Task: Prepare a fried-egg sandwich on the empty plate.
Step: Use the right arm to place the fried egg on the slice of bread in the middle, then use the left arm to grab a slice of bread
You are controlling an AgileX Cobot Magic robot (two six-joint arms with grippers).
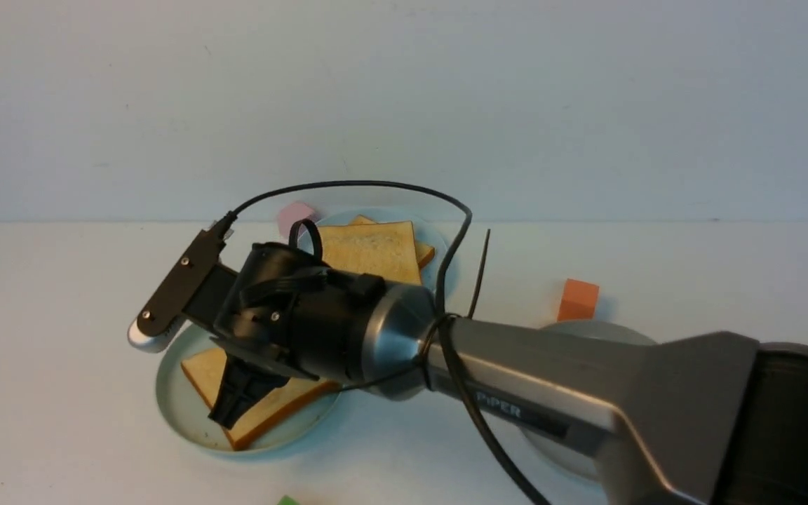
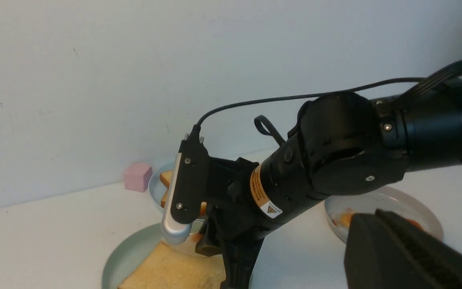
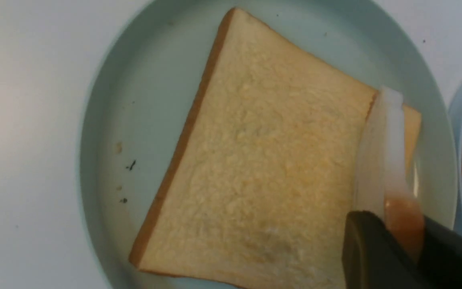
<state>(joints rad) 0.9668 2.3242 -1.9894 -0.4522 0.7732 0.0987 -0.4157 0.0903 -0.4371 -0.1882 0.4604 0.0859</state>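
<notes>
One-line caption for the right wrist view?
Right gripper holds the egg edge-on over a toast slice on the plate.

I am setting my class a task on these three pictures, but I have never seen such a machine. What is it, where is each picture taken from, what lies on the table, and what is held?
It is a robot with two arms, each ending in an end effector, a pair of gripping fingers. One picture looks forward from between the arms; the other two come from cameras on the wrists. On the white table lie a green plate with one slice of toast, a blue plate with more toast, a grey plate, a pink cube and an orange cube. The right end effector hangs over the green plate, shut on a toy fried egg. The left end effector is shut.
</notes>
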